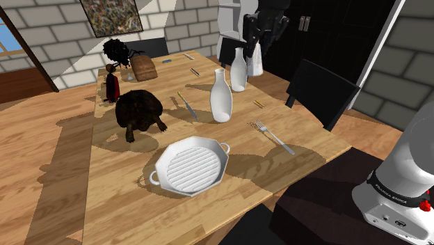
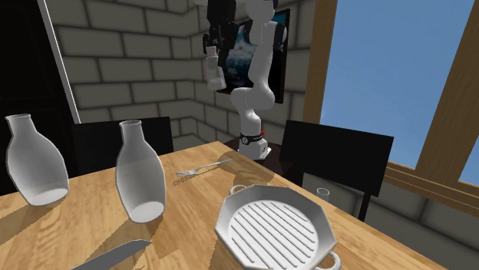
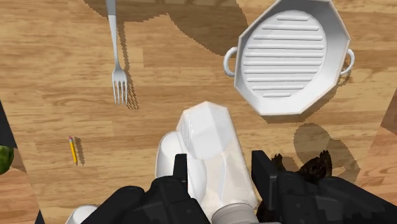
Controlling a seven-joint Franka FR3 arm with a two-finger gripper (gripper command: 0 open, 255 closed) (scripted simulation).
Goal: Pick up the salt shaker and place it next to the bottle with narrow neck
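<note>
The gripper [image 3: 219, 159] pinches the white salt shaker [image 3: 208, 135] between its two black fingers [image 3: 181, 179], and the wrist view shows the clasp plainly, with the faceted shaker hanging over the wooden table [image 3: 57, 95]. The shoulder view sets the gripper [image 1: 256, 43] and shaker [image 1: 255, 62] up in the air by the farther bottle [image 1: 238, 69], while the second exterior view shows the shaker [image 2: 216, 74] lifted high, well above the tabletop. There are two white bottles with narrow necks: that farther one and the nearer bottle [image 1: 221, 97], both upright and near each other. One white ribbed pan [image 1: 191, 167] with two small handles lies toward the table's near edge, and one fork [image 1: 272, 137] lies beside it. The wrist view adds a small yellow pencil [image 3: 73, 150] lying apart from the fork. The second exterior view brings in one knife [image 2: 115, 255] at its lower edge and two black chairs, one behind the bottles [image 2: 100, 142] and one by the window [image 2: 338, 165]. The shoulder view offers a dark lumpy figure [image 1: 139, 111] on the table and a small dark red bottle [image 1: 113, 85] behind it
</note>
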